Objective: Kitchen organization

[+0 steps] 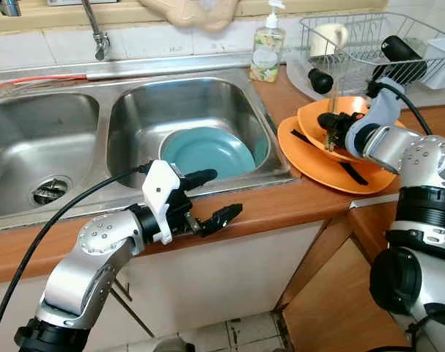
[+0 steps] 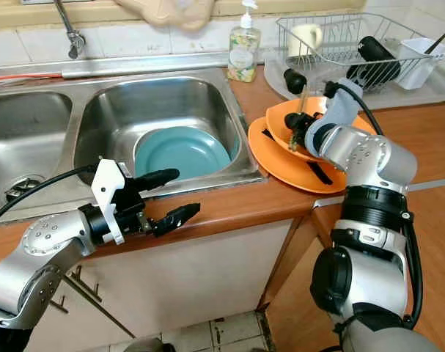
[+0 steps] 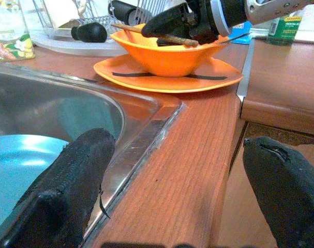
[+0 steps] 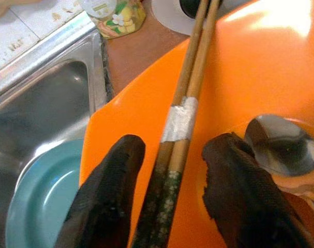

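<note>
**Over the orange bowl: two chopsticks between the fingers**

Right gripper [image 4: 169, 194] straddles two chopsticks [image 4: 190, 82], fingers not visibly pinching, above one orange bowl [image 1: 332, 121] on one orange plate [image 1: 310, 158]. Left gripper [image 1: 211, 194] gapes empty over the counter edge [image 1: 281, 205], one blue plate [image 1: 207, 150] beside it in the sink [image 1: 127, 125].

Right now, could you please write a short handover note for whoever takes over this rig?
Left end effector: open, holding nothing, at the counter's front edge before the right sink basin.
Right end effector: over the orange bowl, fingers open either side of the taped chopsticks; no grip closed yet.
Things: the bowl sits on an orange plate with a spoon in it. A teal plate lies in the right basin. The drying rack behind holds a mug and utensils; a soap bottle stands beside it.
Done: nothing clearly put away.
Left: grip the chopsticks, move them, then the dishes.
</note>
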{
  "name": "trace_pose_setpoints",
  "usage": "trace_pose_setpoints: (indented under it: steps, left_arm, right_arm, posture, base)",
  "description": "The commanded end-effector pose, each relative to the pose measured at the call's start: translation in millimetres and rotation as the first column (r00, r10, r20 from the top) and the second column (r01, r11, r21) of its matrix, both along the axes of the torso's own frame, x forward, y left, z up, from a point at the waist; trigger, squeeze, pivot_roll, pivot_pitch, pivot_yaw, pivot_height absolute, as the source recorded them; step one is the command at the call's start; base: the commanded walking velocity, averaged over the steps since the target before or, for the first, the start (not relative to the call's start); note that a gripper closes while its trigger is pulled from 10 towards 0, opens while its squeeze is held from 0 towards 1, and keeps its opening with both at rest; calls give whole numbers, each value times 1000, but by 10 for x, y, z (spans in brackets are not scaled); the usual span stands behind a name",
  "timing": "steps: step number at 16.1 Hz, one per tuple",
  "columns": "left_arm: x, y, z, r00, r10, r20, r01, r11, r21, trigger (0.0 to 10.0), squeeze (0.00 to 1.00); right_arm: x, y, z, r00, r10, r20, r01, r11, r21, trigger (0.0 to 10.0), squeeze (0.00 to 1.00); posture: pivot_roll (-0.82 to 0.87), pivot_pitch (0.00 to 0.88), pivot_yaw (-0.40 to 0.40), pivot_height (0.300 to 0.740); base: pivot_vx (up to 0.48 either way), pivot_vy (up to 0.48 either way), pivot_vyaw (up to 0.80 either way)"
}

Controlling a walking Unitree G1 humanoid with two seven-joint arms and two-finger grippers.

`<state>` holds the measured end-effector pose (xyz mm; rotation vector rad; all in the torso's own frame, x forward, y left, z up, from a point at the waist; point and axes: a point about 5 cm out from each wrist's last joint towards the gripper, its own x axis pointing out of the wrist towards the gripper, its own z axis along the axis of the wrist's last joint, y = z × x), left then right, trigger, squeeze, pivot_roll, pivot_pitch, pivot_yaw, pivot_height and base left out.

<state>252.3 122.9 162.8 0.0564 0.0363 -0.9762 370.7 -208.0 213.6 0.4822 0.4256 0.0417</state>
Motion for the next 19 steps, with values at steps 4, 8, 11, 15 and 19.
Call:
trace_pose_setpoints:
  steps: [4,8,11,15,19]
  left_arm:
    - [-22,-18,5,1000,-6,2,6,1000,14,10000,0]
    - [-18,-18,6,1000,-6,3,6,1000,13,10000,0]
    - [-22,-5,5,1000,-5,3,5,1000,16,10000,0]
    - [-3,18,15,1000,2,7,-2,1000,17,10000,0]
    - [51,94,104,999,48,17,-47,998,-42,10000,0]
  right_arm:
    - [30,29,46,1000,6,9,-6,999,54,0,0]
    - [37,40,78,1000,4,22,-6,995,97,0,0]
    - [30,62,161,998,15,64,-26,985,173,0,0]
    - [3,99,245,992,52,113,-73,978,193,0,0]
    - [-184,346,384,906,270,327,-301,953,48,0,0]
  posture:
    - [-5,0,15,740]
    - [-5,0,16,740]
    - [-5,0,16,740]
    - [-7,0,21,740]
    - [-4,0,26,740]
  base:
    - [0,0,0]
    - [0,0,0]
    - [0,0,0]
    - [0,0,0]
    - [0,0,0]
